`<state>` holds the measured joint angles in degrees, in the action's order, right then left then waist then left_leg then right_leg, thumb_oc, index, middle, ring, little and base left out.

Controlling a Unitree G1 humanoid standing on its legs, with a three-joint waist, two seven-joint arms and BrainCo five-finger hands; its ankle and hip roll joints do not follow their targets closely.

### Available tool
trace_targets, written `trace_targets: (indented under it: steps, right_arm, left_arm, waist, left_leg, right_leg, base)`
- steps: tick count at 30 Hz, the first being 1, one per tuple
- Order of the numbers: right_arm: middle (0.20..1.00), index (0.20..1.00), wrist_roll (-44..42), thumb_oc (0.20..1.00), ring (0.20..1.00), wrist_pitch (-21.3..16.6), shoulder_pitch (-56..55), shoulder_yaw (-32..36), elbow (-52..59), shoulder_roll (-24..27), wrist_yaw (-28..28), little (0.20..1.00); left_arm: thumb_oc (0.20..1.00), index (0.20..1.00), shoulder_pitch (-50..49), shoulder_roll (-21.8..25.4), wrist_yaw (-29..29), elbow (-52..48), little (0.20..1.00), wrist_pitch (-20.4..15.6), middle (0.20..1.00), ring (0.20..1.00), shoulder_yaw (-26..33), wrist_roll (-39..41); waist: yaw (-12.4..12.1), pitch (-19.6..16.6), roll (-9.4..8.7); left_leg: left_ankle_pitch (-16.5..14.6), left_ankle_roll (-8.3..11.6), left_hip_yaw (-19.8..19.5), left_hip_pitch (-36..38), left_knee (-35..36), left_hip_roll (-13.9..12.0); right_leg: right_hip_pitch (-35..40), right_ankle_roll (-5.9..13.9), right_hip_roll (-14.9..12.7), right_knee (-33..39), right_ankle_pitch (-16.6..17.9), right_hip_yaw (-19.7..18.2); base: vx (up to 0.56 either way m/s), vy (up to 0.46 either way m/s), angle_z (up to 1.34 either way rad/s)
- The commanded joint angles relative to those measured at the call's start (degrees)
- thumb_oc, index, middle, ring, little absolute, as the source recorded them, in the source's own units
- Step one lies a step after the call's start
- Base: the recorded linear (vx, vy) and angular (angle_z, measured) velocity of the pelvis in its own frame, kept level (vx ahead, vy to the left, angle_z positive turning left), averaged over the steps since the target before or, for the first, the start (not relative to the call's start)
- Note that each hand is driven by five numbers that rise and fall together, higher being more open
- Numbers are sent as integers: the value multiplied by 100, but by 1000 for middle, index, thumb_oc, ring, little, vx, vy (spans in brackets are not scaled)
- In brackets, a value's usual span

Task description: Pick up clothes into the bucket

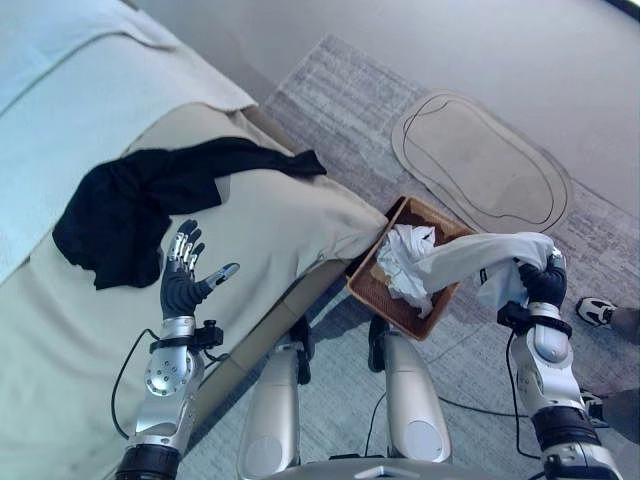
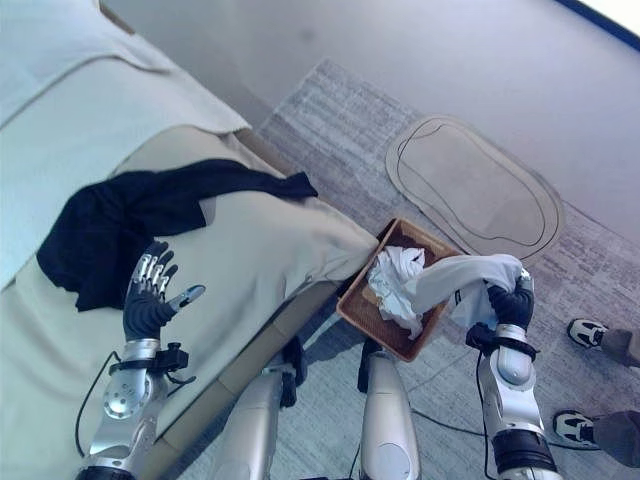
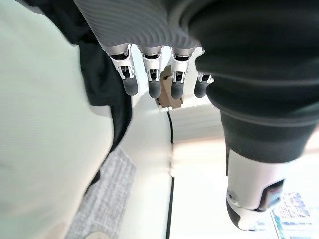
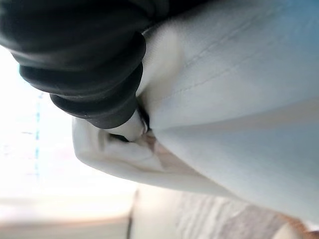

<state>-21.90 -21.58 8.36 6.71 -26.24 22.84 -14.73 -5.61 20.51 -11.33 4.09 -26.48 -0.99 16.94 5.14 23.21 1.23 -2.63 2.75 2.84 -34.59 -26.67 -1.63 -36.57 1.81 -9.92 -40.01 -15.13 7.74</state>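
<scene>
Note the right robot hand (image 1: 543,283): its fingers are curled round a white garment (image 1: 478,256), which stretches from the hand down into the brown basket (image 1: 374,290) on the rug (image 1: 360,110) beside the bed (image 1: 260,240). The garment's far end lies bunched inside the basket. Note the left robot hand (image 1: 185,275): it is spread wide, fingers straight, above the bed and just beside a black garment (image 1: 130,205) lying on the bed's cover.
</scene>
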Motion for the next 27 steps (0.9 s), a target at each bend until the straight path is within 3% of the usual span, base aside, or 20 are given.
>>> trace_targets:
  steps: [1, 10, 15, 18, 27]
  right_arm:
    - [200, 200, 170, 200, 200, -286, 242, -193, 34, 295, -347, 200]
    - [200, 200, 324, 200, 200, 60, 1739, -974, -1798, 887, -699, 200]
    - [200, 200, 765, 200, 200, 356, 2440, -1512, -2446, 1226, -694, 200]
    - [200, 200, 792, 200, 200, 609, 3175, -1708, -3674, 1214, -840, 200]
    - [200, 200, 908, 200, 200, 912, 3643, -1646, -4614, 1140, -1052, 200]
  left_arm:
    - [1000, 1000, -132, 181, -183, -471, 1000, -447, 1000, 1000, 20, 137]
    - [1000, 1000, -94, 381, -315, -643, 1000, -484, 1000, 1000, -508, 281]
    - [1000, 1000, -18, 420, -361, -672, 1000, -446, 1000, 1000, -652, 273]
    - [1000, 1000, 130, 479, -392, -667, 1000, -400, 1000, 1000, -864, 298]
    - [1000, 1000, 313, 526, -491, -644, 1000, -306, 1000, 1000, -967, 202]
  waist:
    - [-16, -364, -2]
    - [-273, -151, 153]
    - [-400, -89, 115]
    - [-521, -34, 114]
    - [-612, 11, 164]
  left_leg:
    - [-399, -58, -326, -561, -754, -257]
    - [-225, -37, -398, -1226, -774, -128]
    - [-156, -50, -455, -1295, -700, -64]
    - [-164, -56, -533, -1337, -720, 20]
    - [-170, -97, -560, -1369, -686, 99]
  right_leg:
    - [-156, 487, -289, 549, 945, -273]
    - [-932, 461, -371, 217, 948, -269]
    - [-1025, 460, -386, 202, 958, -233]
    - [-1052, 451, -430, 120, 898, -199]
    - [-1082, 465, -463, 135, 902, -197]
  base:
    - [-48, -29, -3]
    - [-42, -17, 7]
    - [-1, -7, 13]
    - [4, -6, 6]
    - [1, 13, 9]
